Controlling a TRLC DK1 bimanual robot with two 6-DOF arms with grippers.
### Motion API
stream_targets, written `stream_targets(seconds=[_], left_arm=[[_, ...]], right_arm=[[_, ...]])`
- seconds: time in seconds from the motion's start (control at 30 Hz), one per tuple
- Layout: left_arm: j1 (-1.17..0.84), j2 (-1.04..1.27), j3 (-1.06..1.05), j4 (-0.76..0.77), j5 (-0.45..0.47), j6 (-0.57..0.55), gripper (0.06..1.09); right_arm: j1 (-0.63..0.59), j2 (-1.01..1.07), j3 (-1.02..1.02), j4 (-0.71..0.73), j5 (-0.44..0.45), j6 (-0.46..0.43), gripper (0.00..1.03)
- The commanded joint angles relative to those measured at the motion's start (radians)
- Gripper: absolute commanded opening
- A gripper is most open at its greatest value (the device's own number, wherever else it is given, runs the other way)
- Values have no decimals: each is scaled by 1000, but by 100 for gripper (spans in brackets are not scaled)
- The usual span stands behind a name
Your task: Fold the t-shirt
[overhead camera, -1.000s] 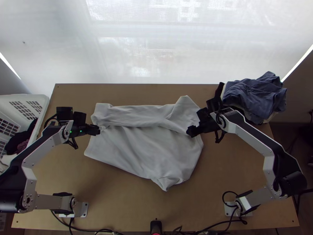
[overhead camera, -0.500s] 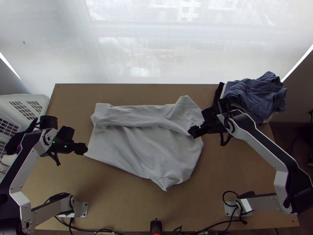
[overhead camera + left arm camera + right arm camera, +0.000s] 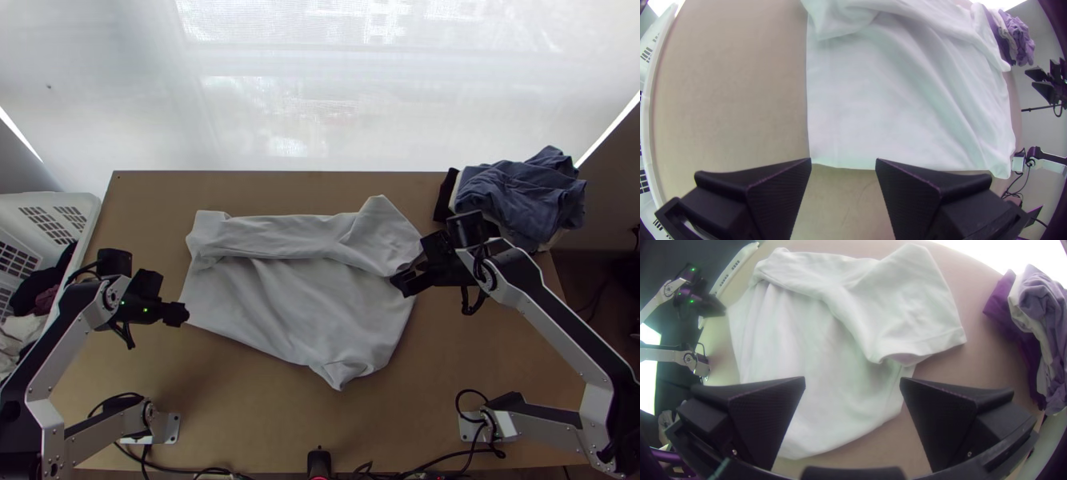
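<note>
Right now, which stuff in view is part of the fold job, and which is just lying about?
Job:
white t-shirt, far side folded over
left gripper, open, at the shirt's near left corner
right gripper, open, at its right edge

Lying about:
pile of clothes, far right corner
white basket, left side
clothes in the basket

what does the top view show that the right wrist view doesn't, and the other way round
Top view: dark clothes inside the white basket.
Right wrist view: the textured inner faces of the fingers on the right pincer.
Both: the t-shirt, the basket, the left pincer and the clothes pile.
</note>
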Motion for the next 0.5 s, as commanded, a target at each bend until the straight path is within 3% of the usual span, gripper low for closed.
stream_targets(seconds=[0.0, 0.47], left_arm=[[-26, 18, -31, 99, -1, -30, 78], [-14, 47, -57, 116, -5, -29, 78]], right_arm=[[32, -51, -11, -51, -1, -6, 99], [37, -54, -19, -73, -1, -7, 98]])
